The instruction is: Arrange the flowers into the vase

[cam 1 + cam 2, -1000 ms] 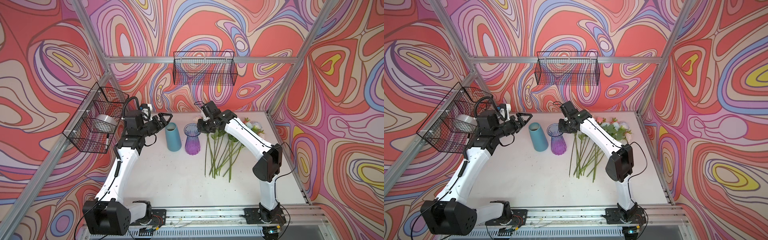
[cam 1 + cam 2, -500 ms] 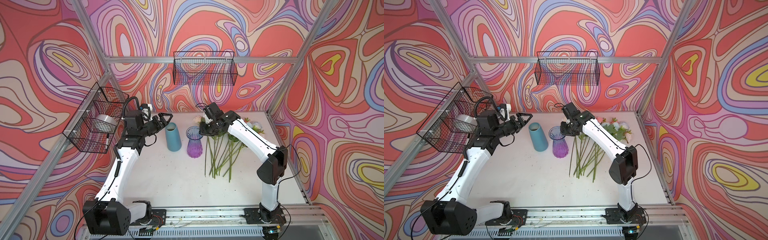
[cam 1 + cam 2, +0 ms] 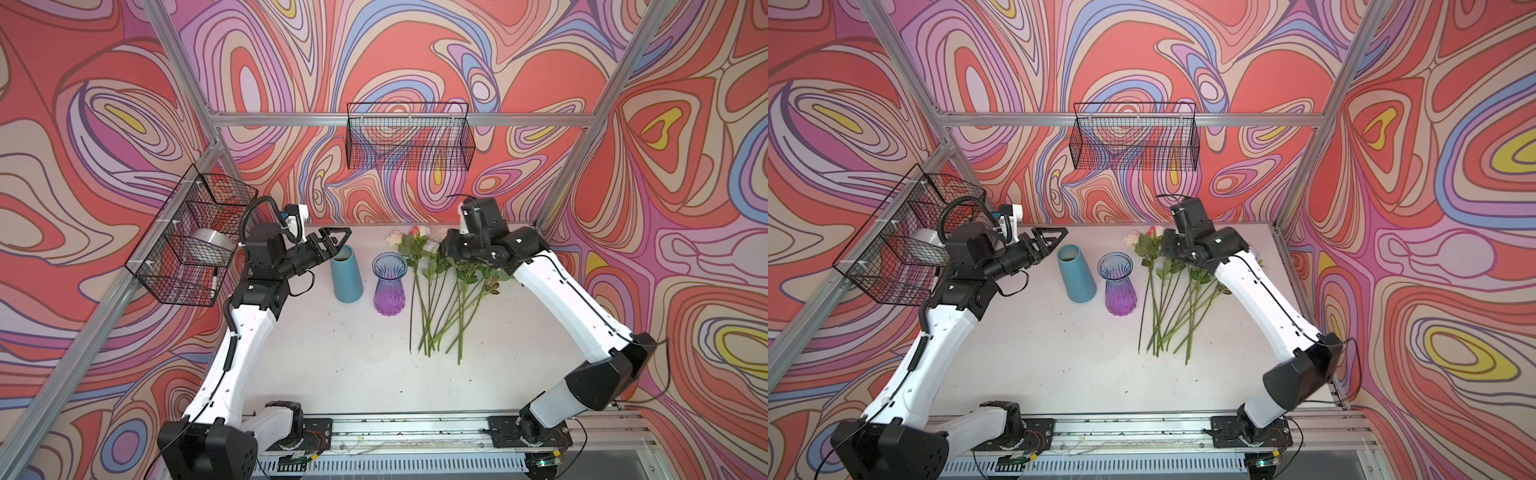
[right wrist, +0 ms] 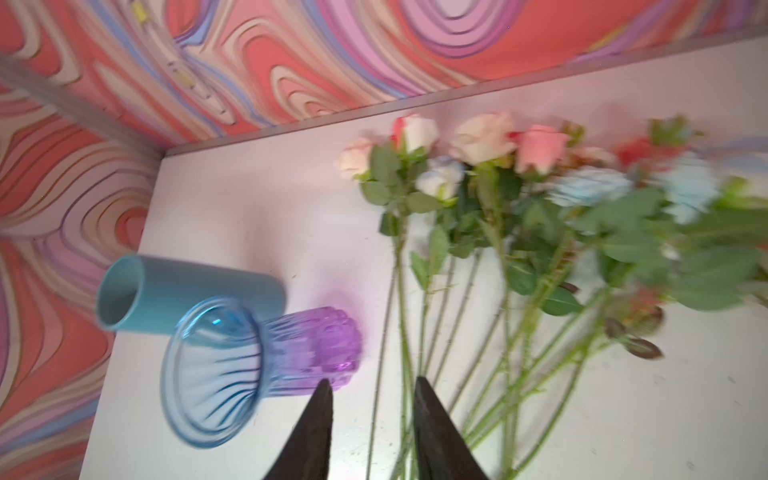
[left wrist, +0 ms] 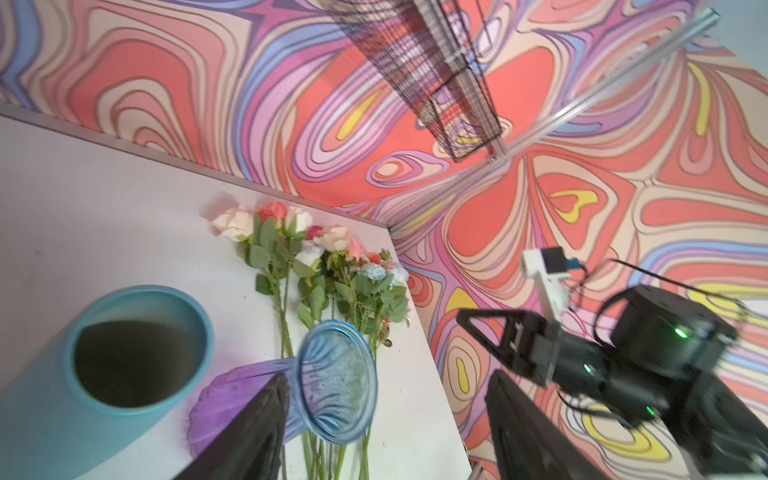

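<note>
Right gripper [image 4: 372, 384] is half spread, pinching nothing, up above the flowers [image 3: 440, 291] lying just right of the purple vase [image 3: 389, 286]. Left gripper [image 3: 337, 243] gapes wide, empty, off to that vase's left.

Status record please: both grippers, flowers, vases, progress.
left gripper: open, empty, in the air by the blue vase rim
right gripper: open, empty, above the flowers
flowers: all lying on the table, beside the glass vase
glass vase: upright, empty
blue vase: upright, no flowers in it
progress: no flower placed yet
</note>
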Controlling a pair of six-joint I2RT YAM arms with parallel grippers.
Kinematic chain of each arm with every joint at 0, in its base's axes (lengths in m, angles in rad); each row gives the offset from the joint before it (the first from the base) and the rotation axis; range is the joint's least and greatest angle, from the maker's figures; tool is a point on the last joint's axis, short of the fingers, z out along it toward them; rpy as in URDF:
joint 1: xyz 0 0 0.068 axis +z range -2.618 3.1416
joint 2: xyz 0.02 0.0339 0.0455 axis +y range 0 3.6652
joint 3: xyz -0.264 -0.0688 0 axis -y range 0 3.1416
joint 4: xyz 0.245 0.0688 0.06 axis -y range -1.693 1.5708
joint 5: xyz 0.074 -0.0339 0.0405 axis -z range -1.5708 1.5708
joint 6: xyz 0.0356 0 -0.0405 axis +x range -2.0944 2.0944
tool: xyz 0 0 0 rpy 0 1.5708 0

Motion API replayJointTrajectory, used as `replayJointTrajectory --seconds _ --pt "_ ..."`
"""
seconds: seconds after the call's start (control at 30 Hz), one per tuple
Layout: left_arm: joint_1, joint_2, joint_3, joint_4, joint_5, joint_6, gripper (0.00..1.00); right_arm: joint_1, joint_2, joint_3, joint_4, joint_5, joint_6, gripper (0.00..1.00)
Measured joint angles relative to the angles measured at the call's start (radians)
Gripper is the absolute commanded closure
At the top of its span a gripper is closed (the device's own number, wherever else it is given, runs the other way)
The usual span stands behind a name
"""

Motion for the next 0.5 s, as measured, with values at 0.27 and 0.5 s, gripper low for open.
replayJointTrajectory --seconds 0.27,0.5 --pt "-0.283 0.066 0.037 -0.01 0.002 0.071 0.27 -0.103 0.134 -0.228 0.151 0.077 -0.133 0.65" --pt "-0.472 0.163 0.038 -0.095 -0.001 0.113 0.27 -0.134 0.349 -0.211 0.194 0.024 -0.187 0.66"
